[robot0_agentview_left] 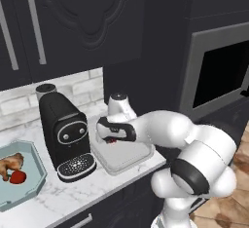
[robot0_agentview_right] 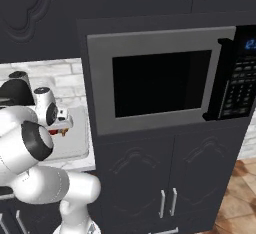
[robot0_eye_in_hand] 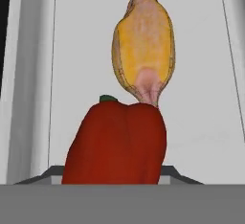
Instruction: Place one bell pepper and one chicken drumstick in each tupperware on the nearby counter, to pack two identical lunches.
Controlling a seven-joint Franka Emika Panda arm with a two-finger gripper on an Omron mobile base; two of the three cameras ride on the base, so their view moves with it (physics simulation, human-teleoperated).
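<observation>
The gripper (robot0_agentview_left: 113, 140) is hanging over the grey tupperware (robot0_agentview_left: 127, 157), jaws closing on a glossy red bell pepper (robot0_eye_in_hand: 117, 144). A golden drumstick (robot0_eye_in_hand: 143, 54) is lying inside that container, just beyond. Far left on the desk (robot0_agentview_left: 73, 190), the teal tupperware (robot0_agentview_left: 34, 155) is holding another pepper (robot0_agentview_left: 18, 177) and drumstick (robot0_agentview_left: 10, 163), touching.

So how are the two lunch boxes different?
The teal tupperware is eight-sided and sits left of the coffee machine; the grey tupperware is rectangular and sits right of it. The gripper hangs over the grey one, not the teal one. Both are shallow, with a drumstick and a red pepper showing over each.
</observation>
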